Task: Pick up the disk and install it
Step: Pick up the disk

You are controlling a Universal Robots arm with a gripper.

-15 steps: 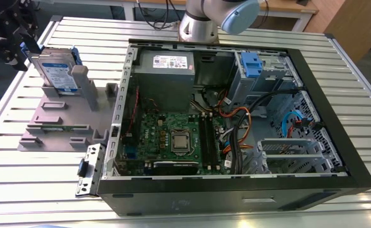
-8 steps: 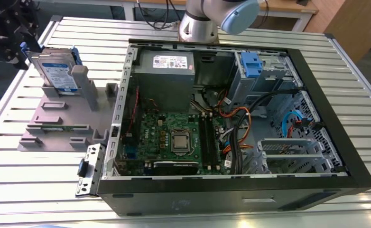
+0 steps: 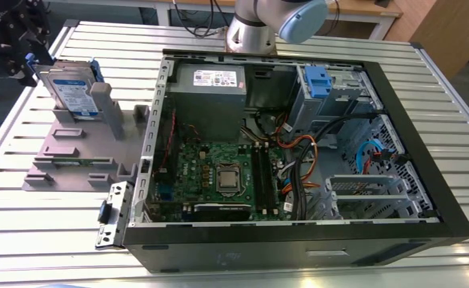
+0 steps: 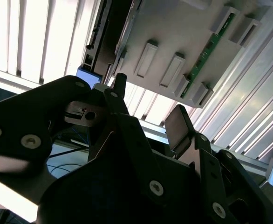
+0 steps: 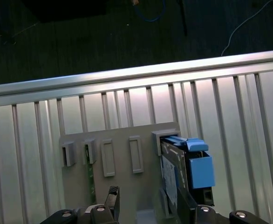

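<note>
Gripper [image 5: 149, 200]: black fingers [image 5: 112, 196] spread apart, pinching nothing; the gap shows in both wrist views. In the exterior view it hangs at the far left of the slatted aluminium table [image 3: 26, 216].

Disk [image 5: 170, 175]: stands on edge in a slot of the grey fixture plate [image 5: 127, 186], with its blue bracket [image 5: 199, 168] uppermost. Contact with the gripper: cannot tell.

Key relation: the disk is not centred in the gap. In the first wrist view it sits off toward one finger, close to it. Its thickness seems to lie along the closing line. In the exterior view it is just to the right of the gripper.

Judgement: not yet picked up.

Open computer case [image 3: 402, 114]: right of the fixture, apart from the disk.
</note>
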